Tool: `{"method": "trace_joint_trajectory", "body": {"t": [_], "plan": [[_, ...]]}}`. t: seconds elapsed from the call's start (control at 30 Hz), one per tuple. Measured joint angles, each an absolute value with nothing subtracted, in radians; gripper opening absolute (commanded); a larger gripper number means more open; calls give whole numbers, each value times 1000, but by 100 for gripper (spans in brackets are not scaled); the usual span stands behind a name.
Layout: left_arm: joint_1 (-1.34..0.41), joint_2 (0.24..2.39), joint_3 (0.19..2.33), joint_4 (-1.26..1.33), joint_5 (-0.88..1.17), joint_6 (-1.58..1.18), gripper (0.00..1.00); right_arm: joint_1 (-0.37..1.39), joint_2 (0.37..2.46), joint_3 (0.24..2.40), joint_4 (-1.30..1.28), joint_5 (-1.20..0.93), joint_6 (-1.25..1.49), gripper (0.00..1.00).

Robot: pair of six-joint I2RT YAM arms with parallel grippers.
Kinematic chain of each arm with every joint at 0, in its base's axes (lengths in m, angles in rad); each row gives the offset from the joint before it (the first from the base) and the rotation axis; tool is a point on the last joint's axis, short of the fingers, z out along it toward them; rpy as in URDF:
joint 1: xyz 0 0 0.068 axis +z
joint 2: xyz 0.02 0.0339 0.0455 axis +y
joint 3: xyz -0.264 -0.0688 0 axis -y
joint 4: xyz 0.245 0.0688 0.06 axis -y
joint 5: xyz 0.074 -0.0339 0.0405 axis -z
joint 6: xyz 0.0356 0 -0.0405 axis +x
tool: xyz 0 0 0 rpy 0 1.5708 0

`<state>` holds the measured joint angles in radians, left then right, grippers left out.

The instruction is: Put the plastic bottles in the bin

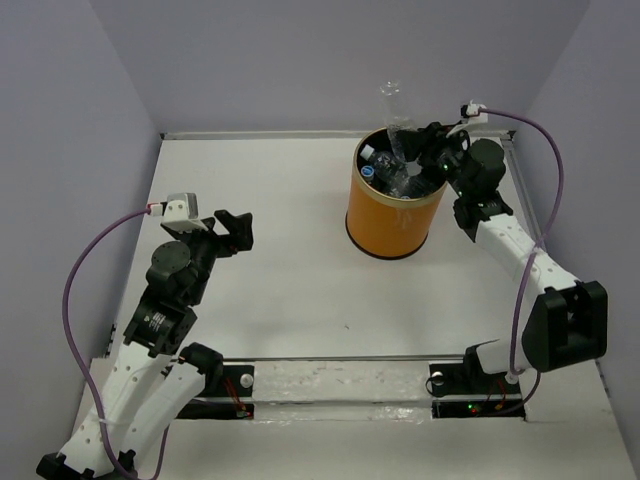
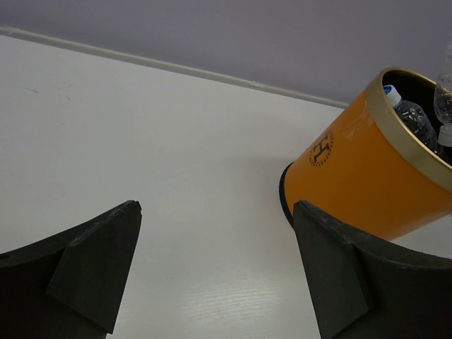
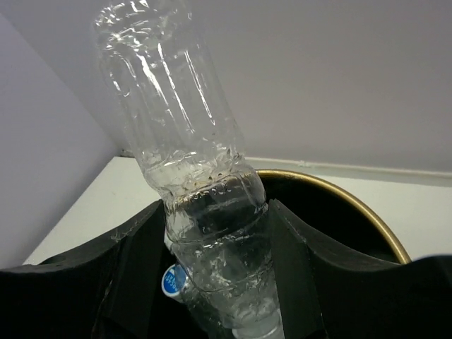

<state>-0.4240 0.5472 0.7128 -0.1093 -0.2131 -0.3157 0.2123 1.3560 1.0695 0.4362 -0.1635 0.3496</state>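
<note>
The orange bin [image 1: 392, 215] stands at the back right of the table, with several clear plastic bottles [image 1: 390, 172] inside, one with a blue cap [image 1: 368, 171]. My right gripper [image 1: 418, 145] is over the bin's far rim, shut on a clear crinkled bottle [image 3: 205, 212] held neck down, its base sticking up [image 1: 390, 100] above the bin. In the right wrist view its fingers [image 3: 138, 261] press both sides of the bottle, with the blue cap [image 3: 173, 280] below. My left gripper [image 1: 235, 228] is open and empty over the table, left of the bin [image 2: 353, 176].
Grey walls enclose the white table [image 1: 270, 290] on the left, back and right. A metal rail [image 1: 340, 360] runs along the near edge between the arm bases.
</note>
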Motion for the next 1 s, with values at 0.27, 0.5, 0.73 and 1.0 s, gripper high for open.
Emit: {"method": "trace_joint_trajectory", "body": {"t": [0.27,0.5,0.73,1.0], "plan": [[-424,548,713,-109,-208,-316,97,216,1418,1040,500,-134,104,18],[-424,549,713,-109,-205,-314,97,216,1418,962,577,-112,-27,22],[-424,550,713,-109,-206,-311,97,214,1385,893,642,-131,-12,80],[-424,551,713,-109,-225,-311,98,211,1300,851,636,-173,64,100]]}}
